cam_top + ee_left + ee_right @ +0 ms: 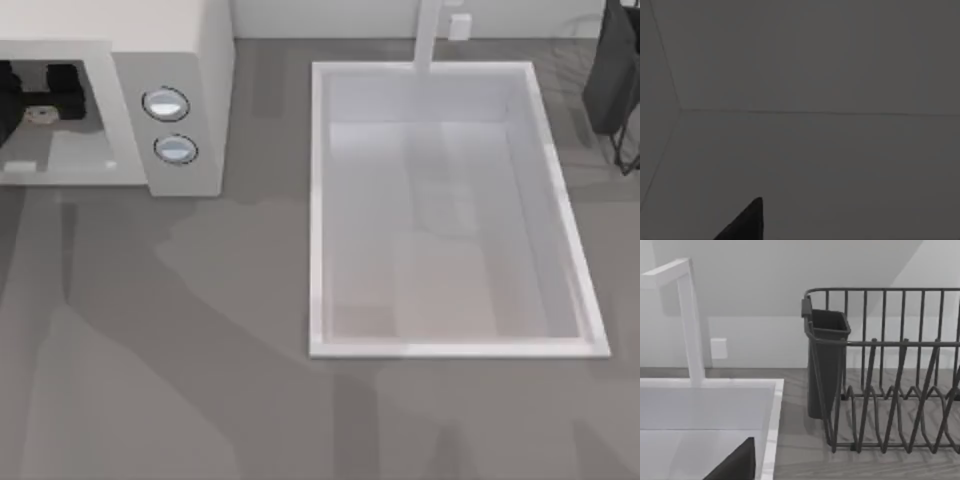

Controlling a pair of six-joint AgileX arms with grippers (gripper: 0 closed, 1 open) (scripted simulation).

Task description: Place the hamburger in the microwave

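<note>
Microwave (pixel 190 60) up at 10 o'clock on the table, front cavity wide open. Hamburger (pixel 40 114) already sitting inside on the cavity floor. Left gripper (pixel 38 92) reached in there too, right over the hamburger, touching or nearly so. Can't tell whether clenched or released. Right gripper (pixel 735 467) off by the sink (pixel 318 200), facing the dish rack (pixel 890 390) at 2 o'clock, grip state unclear too.

Microwave (pixel 190 60): off-white casing, smooth and matt, like painted plastic or enamel; its two knobs (pixel 166 104) have a glossy silver-blue sheen. Sink basin (pixel 455 80): white, smooth, faintly glossy. Faucet (pixel 690 320): white, matt. Dish rack (pixel 890 390): dark wire, satin finish, with a dark matt plastic-looking cup (pixel 826 360). Countertop (pixel 160 360): grey, matt.
</note>
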